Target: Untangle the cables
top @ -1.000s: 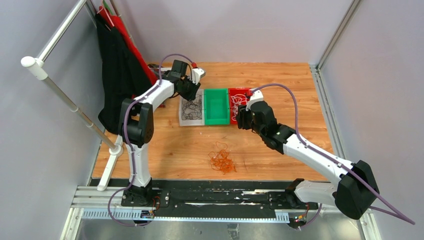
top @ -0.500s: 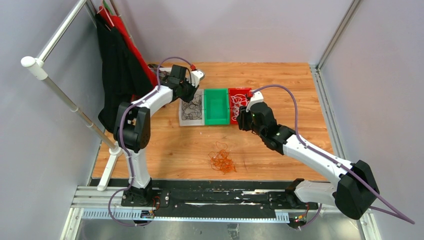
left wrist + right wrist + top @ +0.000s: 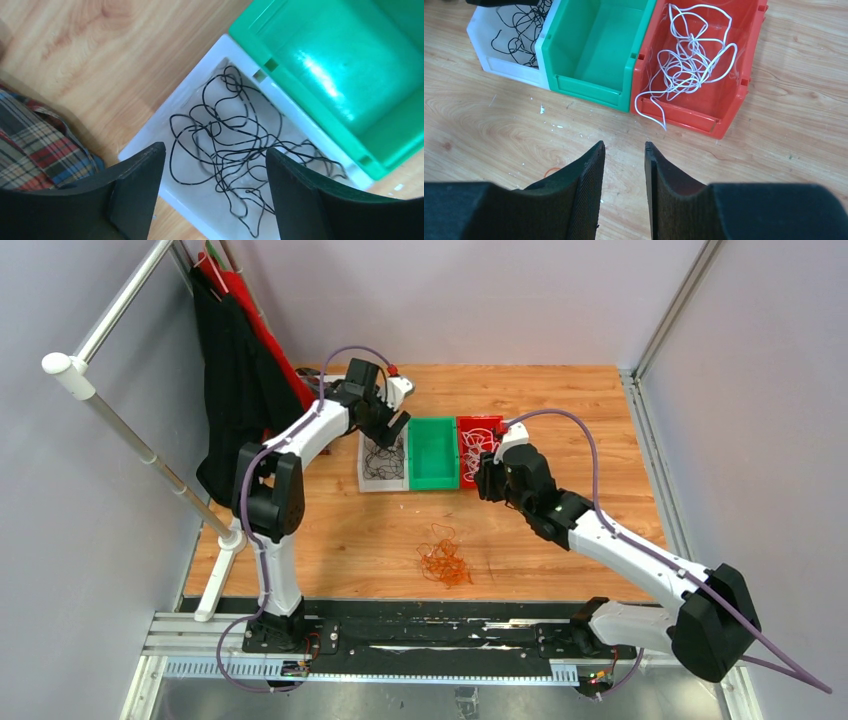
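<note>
A loose black cable (image 3: 230, 135) lies coiled in the white bin (image 3: 175, 95). My left gripper (image 3: 215, 150) hangs open just above it, with nothing between its fingers. In the top view that gripper (image 3: 392, 425) sits at the white bin's far end. A white cable (image 3: 689, 60) lies in the red bin (image 3: 684, 117), one end drooping over the front wall. My right gripper (image 3: 624, 145) is open and empty above the wood just in front of the red bin. A tangle of orange cable (image 3: 442, 562) rests on the table nearer the arm bases.
A green bin (image 3: 594, 85) stands between the white and red ones, with nothing in it. A clothes rail (image 3: 130, 430) with black and red garments (image 3: 235, 390) stands at the left. Plaid cloth (image 3: 40, 145) lies beside the white bin. Grey walls enclose the table.
My left gripper has opened wide and shifted slightly right over the white bin. The right arm has barely moved.
</note>
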